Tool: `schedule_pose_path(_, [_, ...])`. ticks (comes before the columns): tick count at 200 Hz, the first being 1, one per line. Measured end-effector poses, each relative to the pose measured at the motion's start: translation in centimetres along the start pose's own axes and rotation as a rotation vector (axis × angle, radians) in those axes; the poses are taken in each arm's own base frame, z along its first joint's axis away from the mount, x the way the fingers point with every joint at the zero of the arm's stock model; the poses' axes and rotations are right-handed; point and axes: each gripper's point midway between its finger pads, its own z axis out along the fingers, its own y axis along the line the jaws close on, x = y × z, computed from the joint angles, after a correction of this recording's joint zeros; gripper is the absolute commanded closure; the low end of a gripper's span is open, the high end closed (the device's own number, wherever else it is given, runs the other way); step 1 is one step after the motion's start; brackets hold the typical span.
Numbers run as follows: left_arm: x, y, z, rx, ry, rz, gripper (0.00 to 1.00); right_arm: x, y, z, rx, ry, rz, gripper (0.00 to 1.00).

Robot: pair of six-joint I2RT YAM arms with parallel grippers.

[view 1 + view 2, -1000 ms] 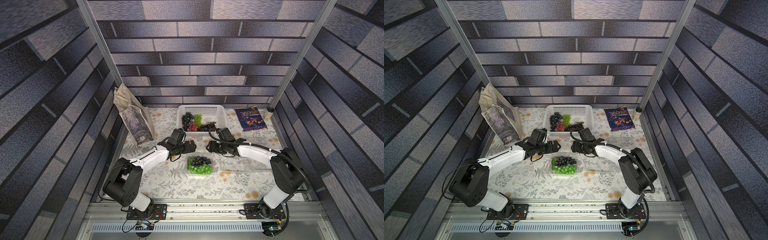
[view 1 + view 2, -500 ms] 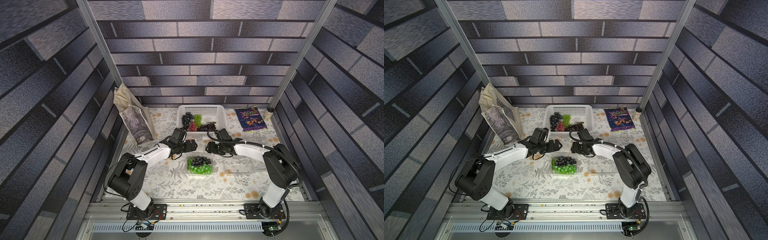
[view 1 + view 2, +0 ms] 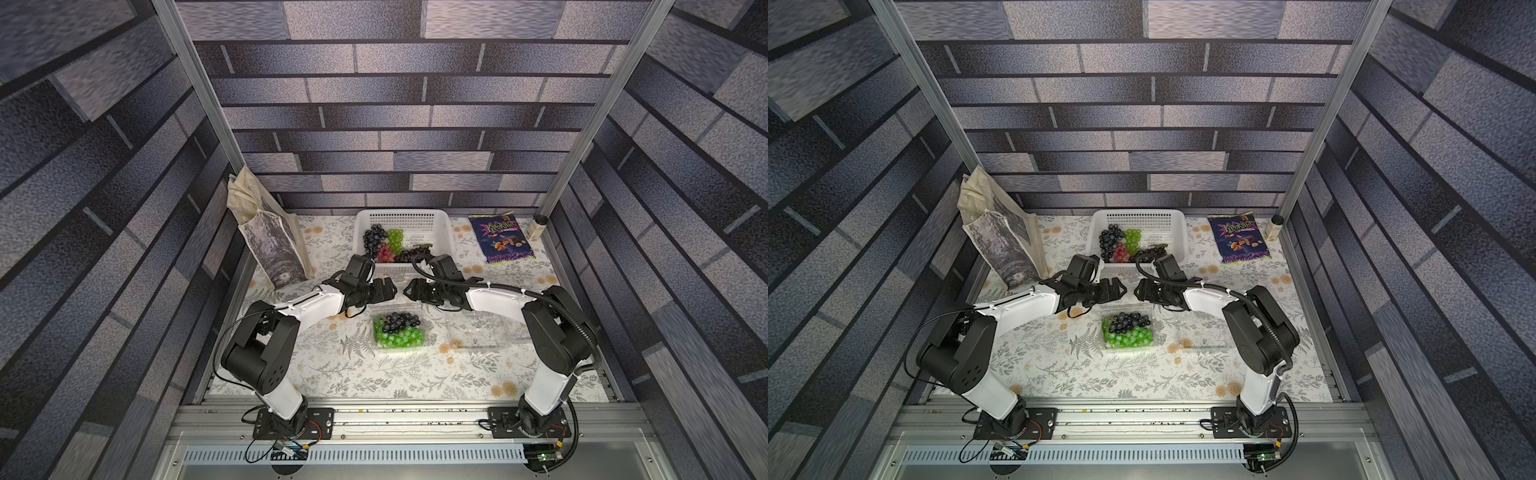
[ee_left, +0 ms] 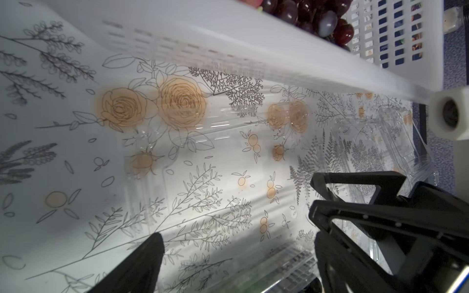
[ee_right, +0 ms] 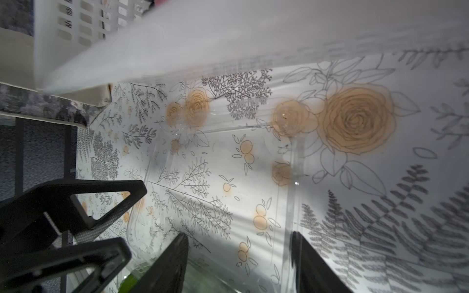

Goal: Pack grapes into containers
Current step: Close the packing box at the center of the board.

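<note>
- White perforated basket point(image 3: 401, 216) at the middle of the table's point(image 3: 374, 374) far edge; the table has a floral cloth over it
- Grapes in the basket, four bunches in its near left part: black bunch point(image 3: 373, 239), green bunch point(image 3: 395, 237), red bunch point(image 3: 385, 253), dark purple bunch point(image 3: 415, 252) lying along the near wall
- Filled container point(image 3: 398, 330), a clear clamshell at the table's centre, well apart from the near edge; black grapes point(image 3: 399, 320) lie on top of green grapes point(image 3: 399, 338)
- Clear plastic shell point(image 4: 177, 165) lies flat on the cloth between the filled container and the basket, under both grippers; whether it is joined to the filled container cannot be told
- Empty containers point(image 3: 478, 332), clear plastic, just beside the filled container on its right; their number cannot be told
- Left gripper point(image 3: 390, 288), jaws spread wide with nothing between them, over the strip between the basket and the filled container
- Right gripper point(image 3: 409, 289), jaws partly apart with nothing clamped, facing the left gripper tip to tip, near it but not touching
- Tote bag point(image 3: 270, 245), printed fabric, upright at the far left corner
- Snack packet point(image 3: 500, 239), purple, flat near the far right corner
- Small jar point(image 3: 536, 226) in the far right corner itself
</note>
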Motion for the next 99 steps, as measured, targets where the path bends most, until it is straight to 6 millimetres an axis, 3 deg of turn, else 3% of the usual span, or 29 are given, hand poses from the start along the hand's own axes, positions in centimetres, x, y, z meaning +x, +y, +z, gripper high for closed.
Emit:
schedule_pose_path(49, [-0.2, 0.1, -0.6, -0.002, -0.012, -0.003, 0.05, 0.3, 0.1, 0.2, -0.033, -0.009, 0.007, 0.35])
schedule_pose_path(99, [-2.1, 0.3, -5.4, 0.006, -0.117, -0.02, 0.04, 0.0, 0.5, 0.2, -0.056, -0.024, 0.01, 0.35])
